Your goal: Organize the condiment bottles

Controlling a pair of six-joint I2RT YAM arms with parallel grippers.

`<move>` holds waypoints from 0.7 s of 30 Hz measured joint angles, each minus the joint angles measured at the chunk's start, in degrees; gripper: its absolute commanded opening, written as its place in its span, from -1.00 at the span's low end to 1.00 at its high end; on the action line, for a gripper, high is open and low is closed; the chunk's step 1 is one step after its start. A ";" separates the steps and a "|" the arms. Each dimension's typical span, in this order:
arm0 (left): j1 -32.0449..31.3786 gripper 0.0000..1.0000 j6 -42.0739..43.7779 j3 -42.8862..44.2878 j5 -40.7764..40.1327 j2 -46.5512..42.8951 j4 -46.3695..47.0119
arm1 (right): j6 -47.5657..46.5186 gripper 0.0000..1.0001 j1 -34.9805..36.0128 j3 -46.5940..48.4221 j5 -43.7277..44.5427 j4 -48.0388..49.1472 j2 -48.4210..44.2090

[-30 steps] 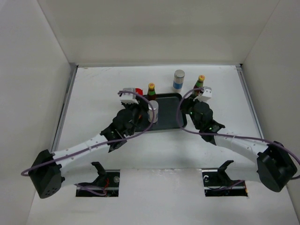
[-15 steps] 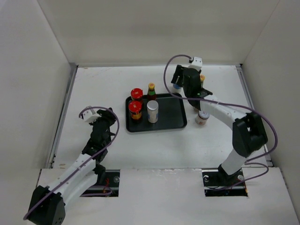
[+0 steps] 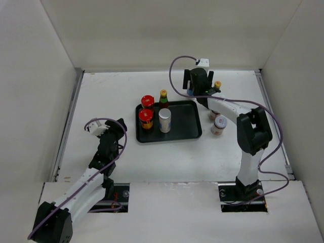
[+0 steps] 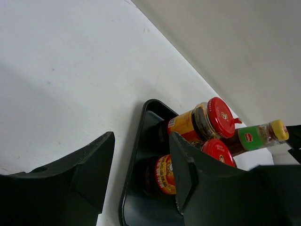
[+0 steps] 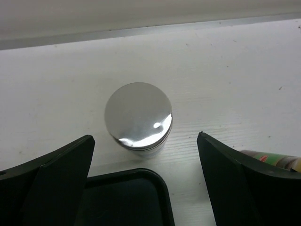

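On the black tray [image 3: 185, 126] stand two red-lidded jars [image 3: 147, 100] [image 3: 146, 116], a slim yellow-capped bottle [image 3: 163, 96] and a white grey-topped cylinder [image 3: 165, 120]. My left gripper [image 3: 117, 126] hovers left of the tray, its jaws partly apart and empty [image 4: 141, 157], facing the red-lidded jars [image 4: 214, 117]. My right gripper [image 3: 196, 87] hangs wide open behind the tray, above a second grey-topped cylinder [image 5: 138, 115], not touching it. Another yellow-capped bottle [image 3: 216, 86] stands just to its right. Two pale-lidded jars [image 3: 219, 125] [image 3: 213, 114] sit right of the tray.
White walls enclose the table on the left, back and right. The tray's back right corner [image 5: 141, 188] lies just below the cylinder in the right wrist view. A metal strip [image 3: 68, 121] runs along the table's left edge.
My left arm has pulled back from the tray to the left and its jaws have parted. My right arm has swung to the back, over the rear cylinder, and opened wide.
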 measured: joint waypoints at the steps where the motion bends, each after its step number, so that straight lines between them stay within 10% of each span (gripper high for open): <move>1: 0.00 -0.03 -0.04 0.00 0.00 0.07 0.04 | 0.00 0.93 -0.55 0.28 -0.28 -0.07 0.57; 21: 0.00 0.09 -0.26 -0.02 -0.02 1.66 1.31 | -0.70 0.07 -3.06 0.42 -7.32 6.23 4.57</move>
